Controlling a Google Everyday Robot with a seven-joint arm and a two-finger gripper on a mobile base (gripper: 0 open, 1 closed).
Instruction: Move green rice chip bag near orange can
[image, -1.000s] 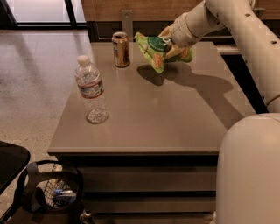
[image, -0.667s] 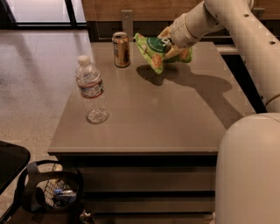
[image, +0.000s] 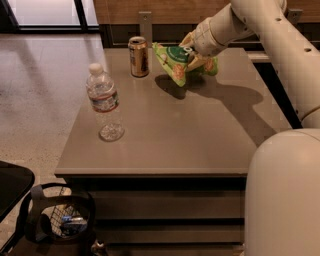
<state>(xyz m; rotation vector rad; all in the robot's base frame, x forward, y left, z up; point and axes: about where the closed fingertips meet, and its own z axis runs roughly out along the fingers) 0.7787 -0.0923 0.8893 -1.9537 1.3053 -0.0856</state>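
Observation:
The green rice chip bag (image: 176, 62) is light green with a dark green round logo and orange-tan chips pictured on it. It hangs tilted just above the far part of the grey table (image: 165, 135), a short gap right of the orange can (image: 138, 56). The can stands upright near the table's far edge. My gripper (image: 192, 56) comes in from the upper right on the white arm and is opening at the bag's right side. The bag's lower corner is close to the tabletop; I cannot tell if it touches.
A clear plastic water bottle (image: 105, 102) with a white cap stands upright near the table's left edge. A dark wire basket (image: 62, 220) sits on the floor at the lower left. The robot's white body (image: 285, 195) fills the lower right.
The bag, the gripper and the arm hold almost the same place beside the can; only the gripper has opened.

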